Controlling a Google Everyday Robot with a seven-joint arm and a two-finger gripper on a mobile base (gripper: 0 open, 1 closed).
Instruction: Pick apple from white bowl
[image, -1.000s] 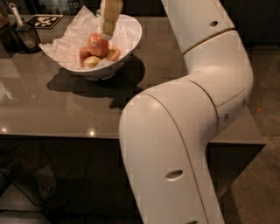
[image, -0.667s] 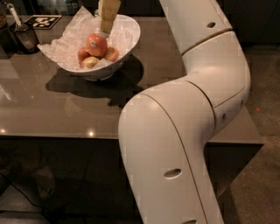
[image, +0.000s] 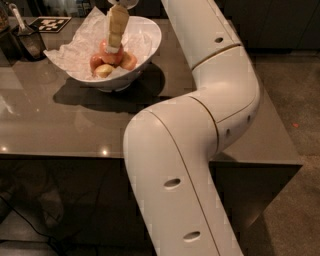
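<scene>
Over dark worktop (image: 60, 125), poising tool (image: 114, 48) at 12 o'clock of apple (image: 115, 59) in bowl (image: 150, 47); cannot tell whether spread or pinching; centring, squeezing gently, lifting straight.

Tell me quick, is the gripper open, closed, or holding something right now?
Gripper: down in the bowl, right at the apple; open, closed or holding cannot be told.

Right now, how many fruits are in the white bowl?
4 show. The apple sits mid-bowl with the end effector at its top; a small red fruit at its left, a yellowish fruit in front, a reddish fruit at its right. More may hide beneath.
</scene>
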